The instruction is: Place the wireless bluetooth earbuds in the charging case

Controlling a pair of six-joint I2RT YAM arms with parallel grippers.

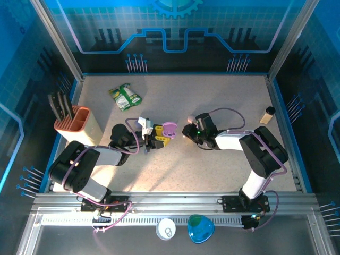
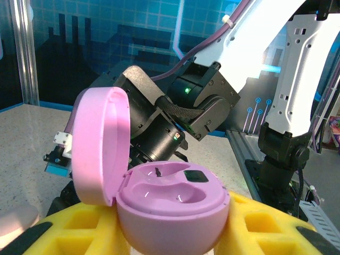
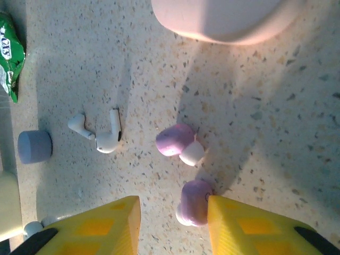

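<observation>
The left gripper is clamped on the open pink charging case, with its yellow fingers pressing the rounded base from both sides. The lid stands hinged up over one finger, and both wells in the case are empty. Just beyond the case, the right arm's black wrist faces it.

The right gripper points down at the speckled table with its jaws apart, gripping nothing. One lavender earbud lies on the table between the fingers, against the inner face of one and apart from the other. A second lavender earbud lies just ahead of the fingertips. Farther out, on the side of the finger that touches nothing, lie two white earbuds close together. A blue-grey cylinder sits beside them and a green packet lies beyond.

From above, the two grippers face each other closely, with the case between them.
</observation>
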